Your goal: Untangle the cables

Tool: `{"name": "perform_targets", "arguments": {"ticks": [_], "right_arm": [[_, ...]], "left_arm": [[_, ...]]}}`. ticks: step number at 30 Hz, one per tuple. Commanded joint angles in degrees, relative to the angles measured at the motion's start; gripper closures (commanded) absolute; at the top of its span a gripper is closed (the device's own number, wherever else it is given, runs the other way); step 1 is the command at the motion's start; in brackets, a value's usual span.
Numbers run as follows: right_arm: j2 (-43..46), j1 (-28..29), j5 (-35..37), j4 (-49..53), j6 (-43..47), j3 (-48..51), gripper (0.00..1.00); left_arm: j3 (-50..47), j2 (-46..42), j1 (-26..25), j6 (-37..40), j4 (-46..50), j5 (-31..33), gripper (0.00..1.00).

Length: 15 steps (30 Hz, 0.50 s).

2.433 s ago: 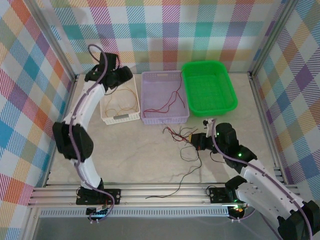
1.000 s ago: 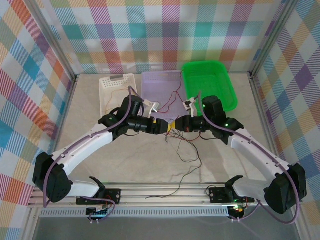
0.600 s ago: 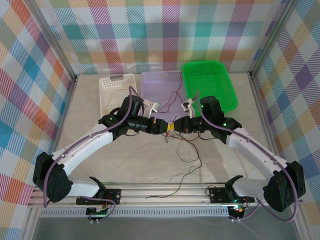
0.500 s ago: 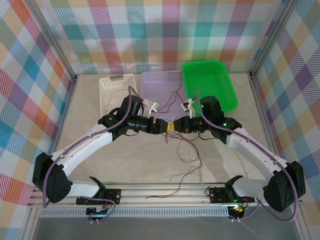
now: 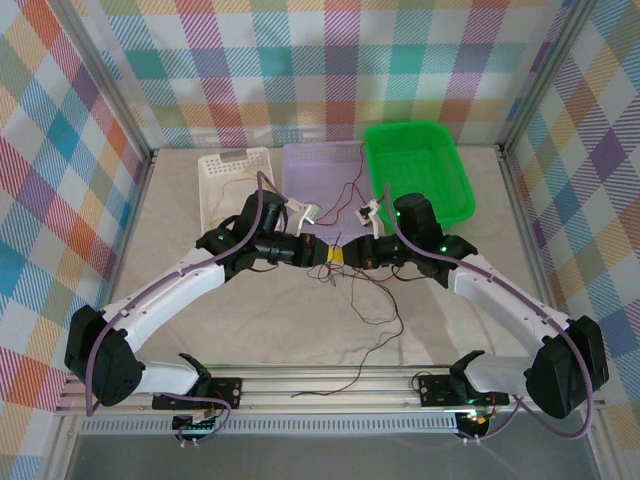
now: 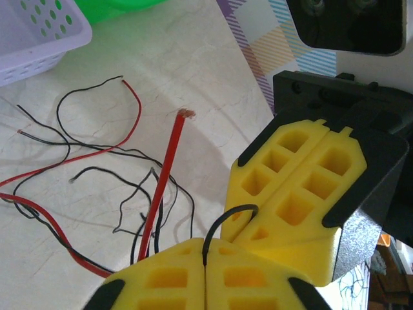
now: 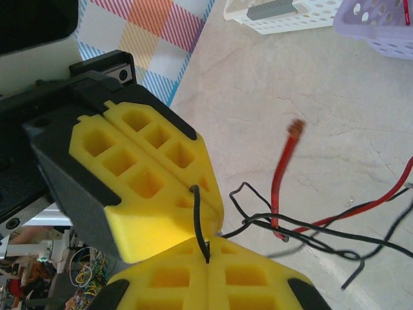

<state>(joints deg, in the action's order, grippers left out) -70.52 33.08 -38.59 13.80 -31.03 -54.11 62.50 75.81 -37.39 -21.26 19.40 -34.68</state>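
– Cables (image 5: 372,290)?
– Red and black, tangled at the worktop's (image 5: 250,320) middle.
– Hands?
– Left hand (image 5: 326,256) and right hand (image 5: 349,256) tip to tip, both pinched tight on a black cable (image 6: 222,215).

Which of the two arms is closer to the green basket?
Right. The right arm sits just in front of the green basket, by its near edge; the left arm is farther off, in front of the purple basket.
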Motion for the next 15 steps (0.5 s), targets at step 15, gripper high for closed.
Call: {"name": "perform_targets", "arguments": {"ticks": [15], "right_arm": [[0.64,-0.07,14.2,5.73,5.07,2.36,0.99]], "left_arm": [[-2.92,-7.84,4.01,-6.17,-2.94,8.39,1.0]]}}
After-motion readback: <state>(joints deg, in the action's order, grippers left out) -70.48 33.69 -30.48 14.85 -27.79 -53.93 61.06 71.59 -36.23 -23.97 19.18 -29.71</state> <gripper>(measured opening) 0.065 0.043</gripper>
